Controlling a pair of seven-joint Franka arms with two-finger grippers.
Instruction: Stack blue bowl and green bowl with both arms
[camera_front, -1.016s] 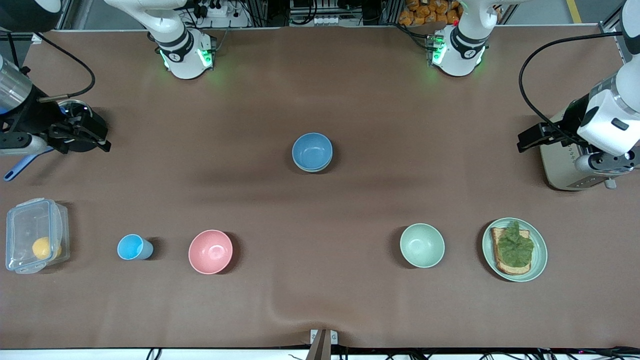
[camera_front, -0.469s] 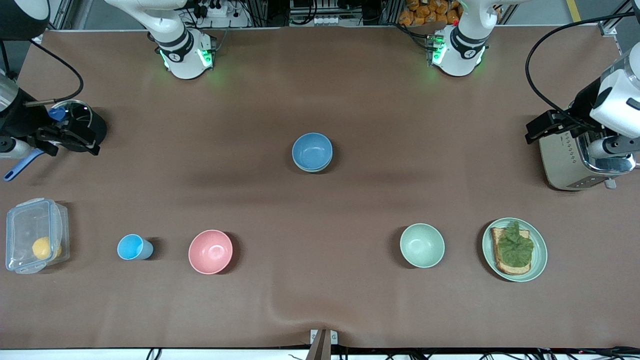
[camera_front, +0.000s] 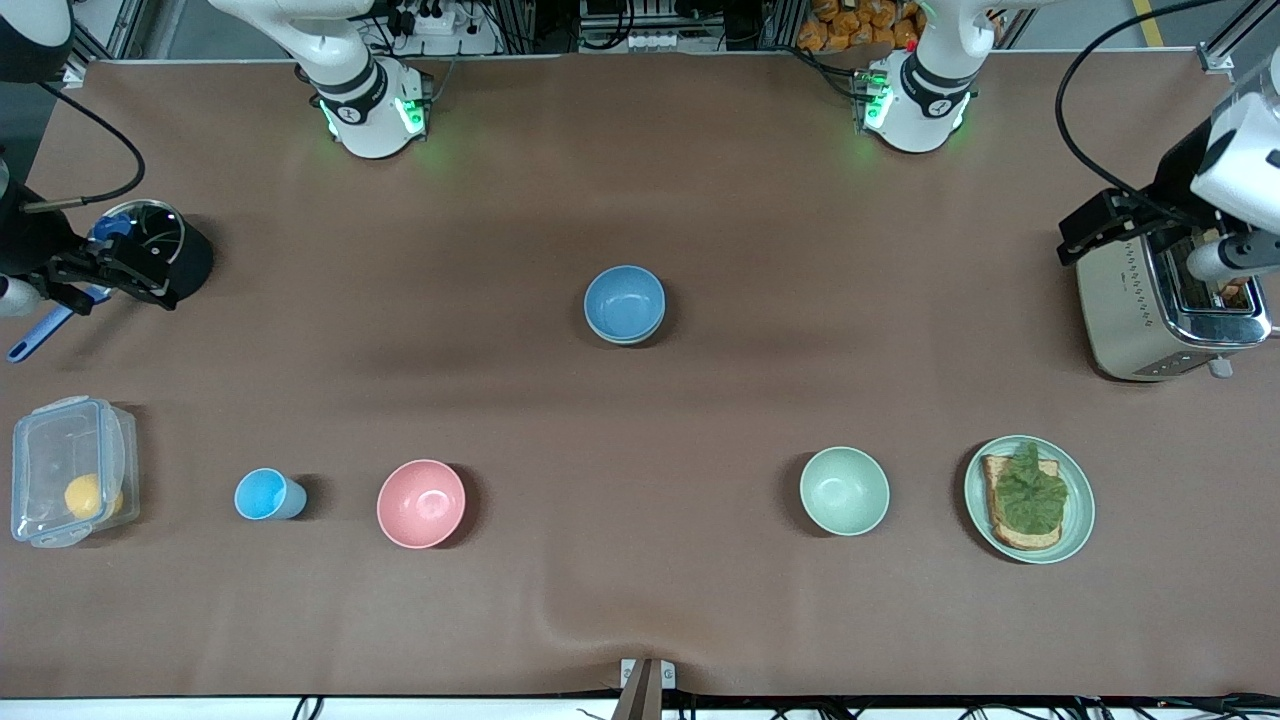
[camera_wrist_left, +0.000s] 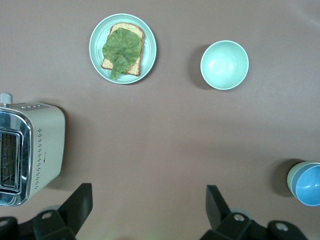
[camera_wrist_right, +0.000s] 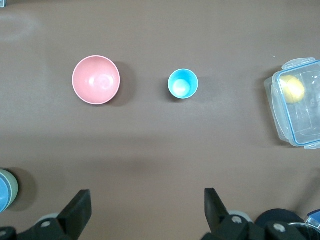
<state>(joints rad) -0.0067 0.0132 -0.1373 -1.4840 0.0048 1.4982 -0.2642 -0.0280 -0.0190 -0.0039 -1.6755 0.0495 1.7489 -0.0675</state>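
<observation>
Four bowls: blue bowl (camera_front: 624, 300) in green bowl (camera_wrist_left: 290, 176), plus pink bowl (camera_front: 421, 503) and mint bowl (camera_front: 844, 490).

Light: bright and even, coming from above.
Shadows: soft and dark beside each bowl; the pink bowl (camera_front: 421, 503) and the blue bowl (camera_front: 624, 303) each have one on the side toward the left arm's end.
Glare: a small shine on the toaster (camera_front: 1165, 310) and inside the pink bowl.
Table (camera_front: 640, 600): dull brown, with no shine.
Glow: green lights at both arm bases.
Focus: sharp in all three views.
</observation>
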